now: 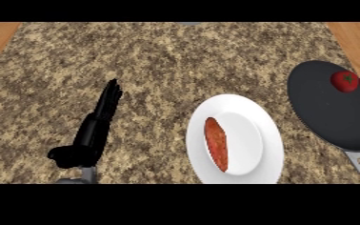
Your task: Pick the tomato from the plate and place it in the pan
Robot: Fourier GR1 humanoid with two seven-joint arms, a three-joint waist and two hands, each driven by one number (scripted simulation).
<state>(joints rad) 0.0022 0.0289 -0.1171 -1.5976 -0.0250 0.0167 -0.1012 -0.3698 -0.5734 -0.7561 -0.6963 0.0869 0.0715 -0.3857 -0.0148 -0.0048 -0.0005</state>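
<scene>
Fingers (110, 97) of the black left hand (91, 133) stretch straight and close together, pointing away from the robot and a little to the right, over the speckled brown granite worktop (162, 57). The thumb (65, 155) juts out to the left near the wrist, and a short piece of grey forearm (74, 180) shows at the lower edge. The hand is open and holds nothing; it stands edge-on near the lower left of the view, well apart from the dishes. The right hand does not show.

To the right of the hand lies a white round plate (260, 124), resting on the worktop near the lower edge. On the plate sits a long reddish-brown sausage-shaped piece of food (216, 144), lying lengthwise left of the plate's middle.

Further right, partly cut off by the view's right edge, is a dark grey round pan (320, 109), with a bit of its grey handle (354, 159) showing at the lower right. The small red tomato with a green stem (345, 81) lies inside the pan, near its upper right rim. The plate and pan are just beside each other. Bare worktop lies between the hand and the plate, with nothing in the way.
</scene>
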